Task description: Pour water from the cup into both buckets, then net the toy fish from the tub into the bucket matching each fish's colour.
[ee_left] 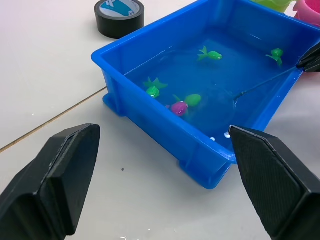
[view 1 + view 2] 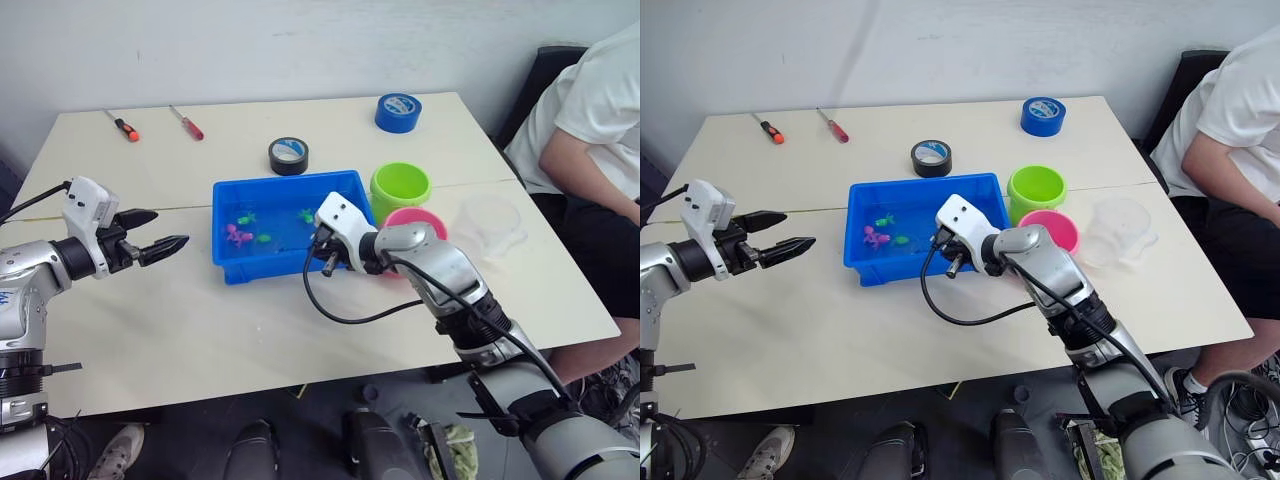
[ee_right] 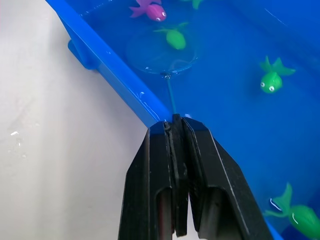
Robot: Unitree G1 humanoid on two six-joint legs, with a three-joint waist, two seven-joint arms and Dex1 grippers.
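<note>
Netting is under way: your right tool (image 3: pixel 175 131) pinches the net's thin handle (image 3: pixel 170 95), hoop (image 3: pixel 160 55) sunk beside a green fish (image 3: pixel 175 38) in the tub (image 2: pixel 232 266); left tool (image 2: pixel 160 240) waits wide, left of it

A pale cream surface (image 2: pixel 300 330) stands against a plain white wall (image 2: pixel 300 45). A person in a white shirt (image 2: pixel 600 110) sits at its far right corner on a dark chair (image 2: pixel 545 75), above a dark floor (image 2: pixel 320 420).
</note>
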